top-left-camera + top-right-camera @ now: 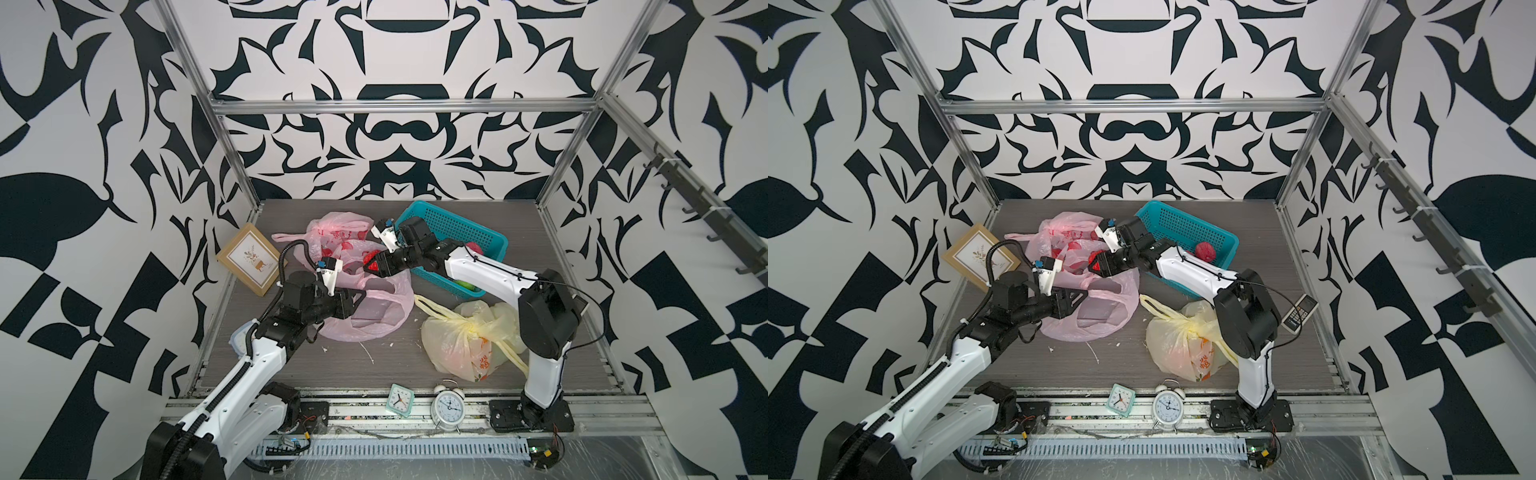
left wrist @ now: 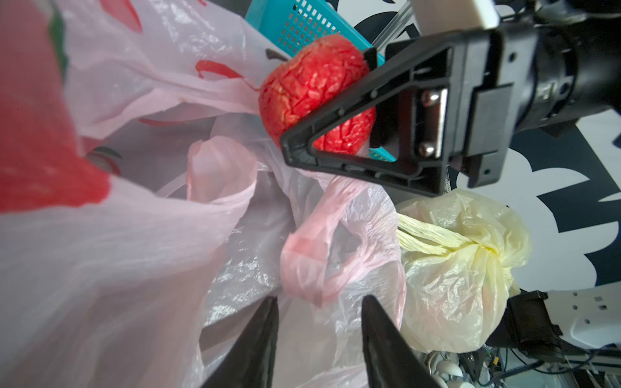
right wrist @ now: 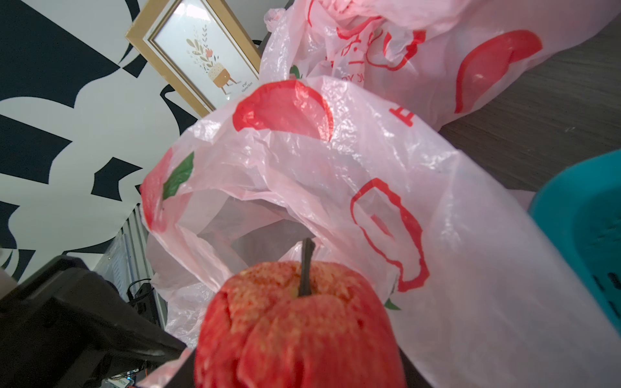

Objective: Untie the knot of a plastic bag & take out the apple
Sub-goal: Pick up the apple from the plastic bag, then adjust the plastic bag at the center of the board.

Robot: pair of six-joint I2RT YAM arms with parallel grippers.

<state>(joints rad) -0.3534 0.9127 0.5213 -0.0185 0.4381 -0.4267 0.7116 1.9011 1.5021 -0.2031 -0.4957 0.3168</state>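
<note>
Grips apple (image 3: 299,329) in right gripper (image 1: 371,265) at mouth of pink bag (image 3: 336,174); holds left gripper (image 2: 319,302) parted against bag.

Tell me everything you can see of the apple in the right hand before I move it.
The apple is red with pale flecks; its cracked, wrinkled skin looks like foam, and a dark stem stands in its dimple. The right hand clamps it from two sides, just outside the open mouth of the pink bag, stem towards the opening. Whether the plastic brushes it I cannot tell.
</note>
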